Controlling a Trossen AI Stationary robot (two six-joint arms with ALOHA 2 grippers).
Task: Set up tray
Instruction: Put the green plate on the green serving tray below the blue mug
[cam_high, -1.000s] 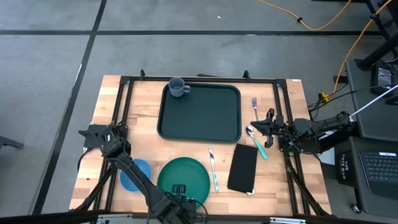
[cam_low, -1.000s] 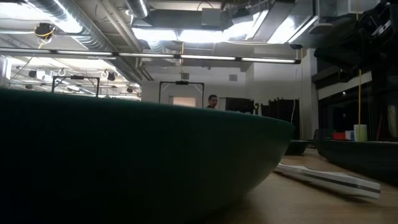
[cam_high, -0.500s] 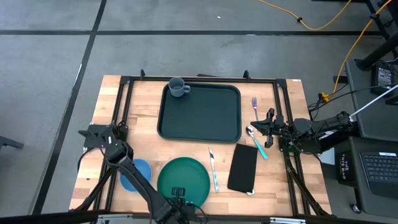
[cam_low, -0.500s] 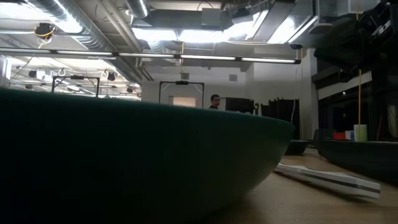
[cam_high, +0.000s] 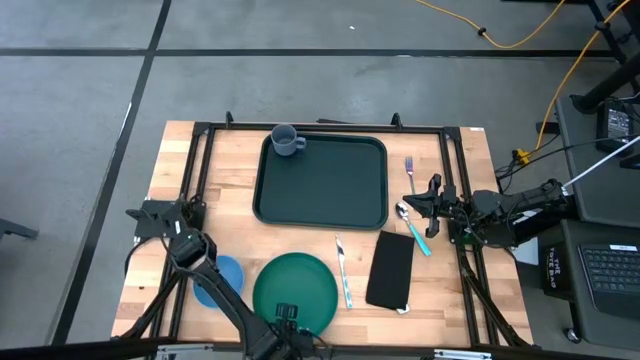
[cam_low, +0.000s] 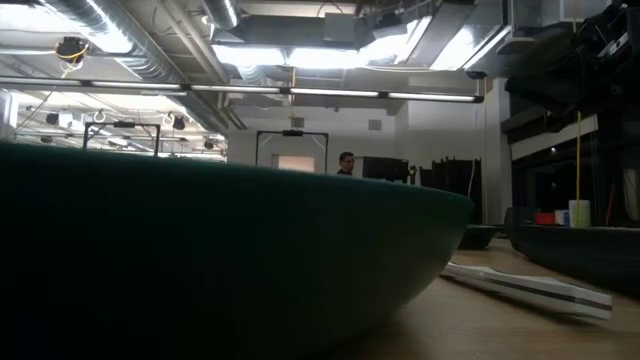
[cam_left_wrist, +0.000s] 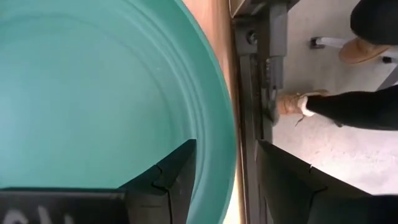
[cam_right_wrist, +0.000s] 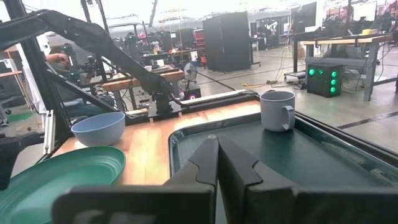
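The dark green tray (cam_high: 330, 185) lies at the table's middle, with a grey mug (cam_high: 288, 140) standing in its far left corner. A round green plate (cam_high: 295, 285) rests flat near the table's front edge. My left gripper (cam_left_wrist: 224, 158) hangs over the plate's near rim (cam_left_wrist: 225, 134), pointing down and open. One finger is over the plate's inside and the other is outside the rim. My right gripper (cam_high: 425, 198) waits shut at the table's right side, level and pointing across the tray (cam_right_wrist: 292, 155).
A blue bowl (cam_high: 218, 280) sits left of the plate. A knife (cam_high: 343, 272) and a black napkin (cam_high: 391, 270) lie right of it. A fork (cam_high: 410, 168) and a spoon (cam_high: 412, 225) lie by my right gripper. A person's feet (cam_left_wrist: 298, 102) show beyond the near edge.
My left gripper has sunk a little toward the green plate's near rim. Nothing on the table has moved.
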